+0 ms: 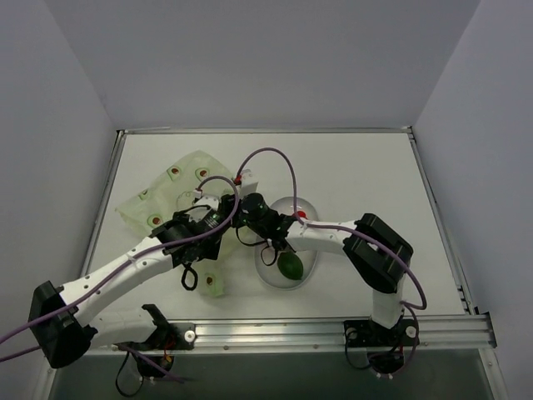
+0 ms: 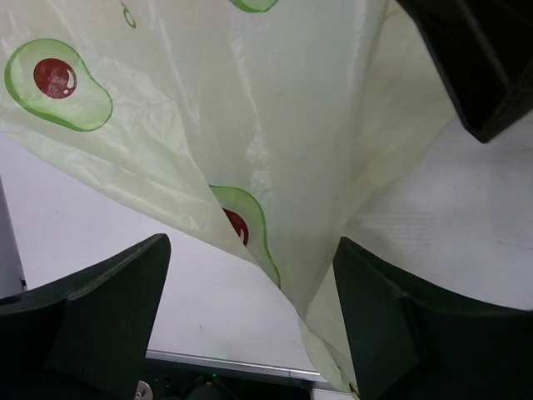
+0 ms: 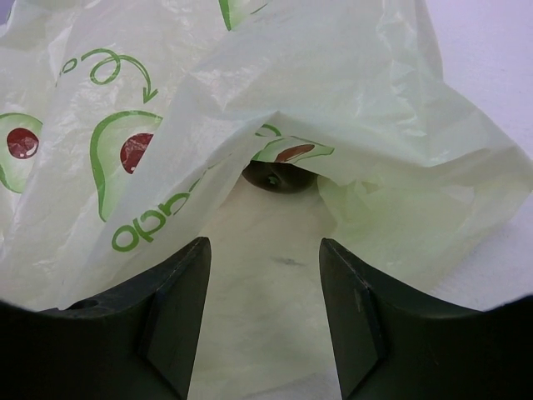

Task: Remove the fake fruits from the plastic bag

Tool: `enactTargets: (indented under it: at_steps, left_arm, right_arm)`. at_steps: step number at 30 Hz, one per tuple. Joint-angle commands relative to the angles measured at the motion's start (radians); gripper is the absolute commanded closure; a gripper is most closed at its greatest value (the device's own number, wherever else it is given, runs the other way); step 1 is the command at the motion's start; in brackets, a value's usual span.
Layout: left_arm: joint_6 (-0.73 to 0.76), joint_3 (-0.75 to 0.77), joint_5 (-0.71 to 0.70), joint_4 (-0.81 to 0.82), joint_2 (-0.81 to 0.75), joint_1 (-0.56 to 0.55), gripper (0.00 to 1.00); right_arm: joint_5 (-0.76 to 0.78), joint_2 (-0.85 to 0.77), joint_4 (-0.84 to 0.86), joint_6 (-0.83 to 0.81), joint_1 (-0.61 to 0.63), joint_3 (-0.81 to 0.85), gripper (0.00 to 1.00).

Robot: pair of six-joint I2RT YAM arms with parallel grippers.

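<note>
Currently, one plastic bag (image 1: 171, 193) is lying crumpled on the left half of the table (image 1: 350, 175), and its film is reaching under the left arm. The left gripper (image 2: 250, 275) is hanging at the bag with its two fingers standing apart. One fold of film is draping between them, unclamped. The right gripper (image 3: 265, 250) is facing the bag's mouth, its two fingers likewise standing apart and clamping nothing. One dark purple-black ball (image 3: 279, 177) is sitting inside, under the raised fold. Just right of the bag, one clear oval dish (image 1: 268, 275) is holding one green ball (image 1: 291, 267).
</note>
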Motion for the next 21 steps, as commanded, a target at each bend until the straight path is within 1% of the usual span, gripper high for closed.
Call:
enactTargets:
  at_steps: [1,2,4,5,8,10,12,13,14,16,17,19,20,21]
  left_arm:
    - [-0.032,0.046,-0.116,-0.039,0.041,0.002,0.27]
    - [-0.032,0.049,-0.130,-0.030,0.044,0.002,0.43]
    - [-0.015,0.048,-0.147,0.011,0.025,0.005,0.65]
    - [-0.007,0.046,-0.154,0.025,0.015,0.012,0.81]
    - [0.036,0.040,-0.128,0.068,0.003,0.071,0.95]
    - [0.025,0.043,-0.107,0.081,-0.006,0.087,0.98]
    - [0.022,0.045,-0.073,0.105,-0.035,0.091,0.98]
    - [0.027,0.046,-0.050,0.131,-0.073,0.099,0.98]
    - [0.030,0.051,0.008,0.140,-0.095,0.131,0.98]
    - [0.054,0.066,0.077,0.156,-0.135,0.177,0.98]
    - [0.060,0.072,0.134,0.156,-0.143,0.226,0.98]
    - [0.080,0.071,0.204,0.172,-0.159,0.274,0.98]
    - [0.085,0.066,0.240,0.182,-0.163,0.294,0.98]
    - [0.089,0.063,0.298,0.199,-0.166,0.324,0.98]
  right_arm:
    - [-0.014,-0.070,0.009,-0.001,-0.009,0.014,0.50]
    - [-0.016,-0.078,0.009,-0.001,-0.009,0.011,0.50]
    - [-0.022,-0.090,0.012,0.001,-0.009,-0.009,0.50]
    - [-0.026,-0.103,0.017,0.002,-0.007,-0.018,0.50]
    - [-0.040,-0.126,0.043,0.016,-0.007,-0.064,0.50]
    - [-0.063,-0.132,0.058,0.012,-0.007,-0.081,0.49]
    - [-0.133,-0.124,0.109,-0.021,-0.001,-0.106,0.49]
    - [-0.170,-0.112,0.112,-0.033,0.001,-0.100,0.49]
    - [-0.201,-0.078,0.091,-0.060,0.005,-0.068,0.49]
    - [-0.186,-0.042,0.072,-0.084,0.028,-0.032,0.49]
    - [-0.177,-0.009,0.072,-0.088,0.034,-0.017,0.50]
    - [-0.172,0.018,0.094,-0.087,0.039,0.015,0.51]
    - [-0.171,0.041,0.130,-0.078,0.039,0.020,0.52]
    - [-0.161,0.054,0.140,-0.073,0.039,0.040,0.52]
